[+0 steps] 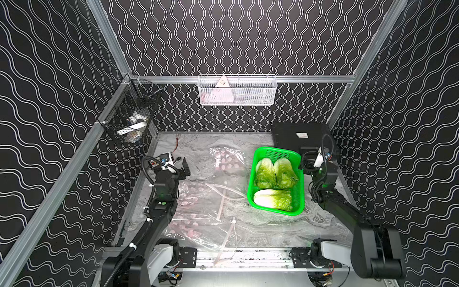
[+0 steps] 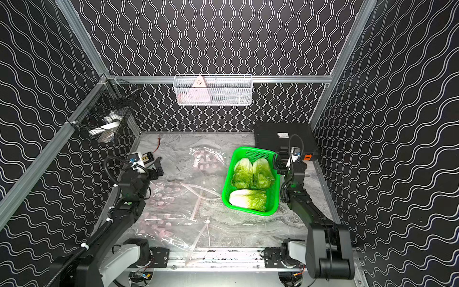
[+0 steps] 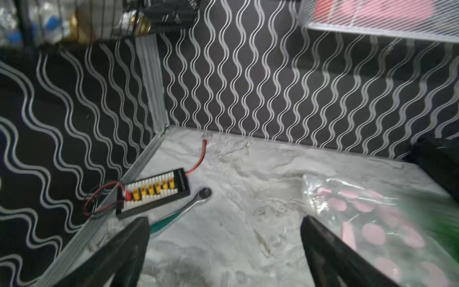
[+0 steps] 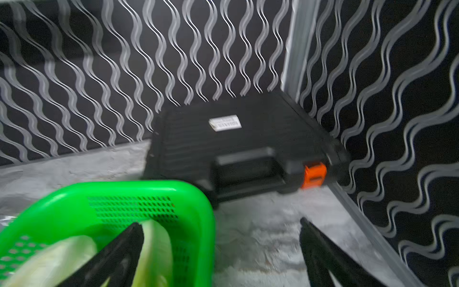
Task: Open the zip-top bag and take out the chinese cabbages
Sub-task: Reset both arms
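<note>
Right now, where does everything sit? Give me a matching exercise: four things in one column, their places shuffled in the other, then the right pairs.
Things
1. cabbages
2. plastic bag
3. black case
4. white wire basket

Places
A. hanging on the back wall
B. spread out in the middle of the table
C. inside the green basket
D. in the table's far corner on the right arm's side

Pairs: 1-C, 2-B, 3-D, 4-A

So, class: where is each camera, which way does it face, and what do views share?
Top view: high behind the arms, looking down; both arms, green basket.
Top view: beside it, same scene, chinese cabbages.
Left wrist: faces back-left corner; open left gripper.
Right wrist: faces black case; open right gripper.
Shared: basket, top and right wrist.
</note>
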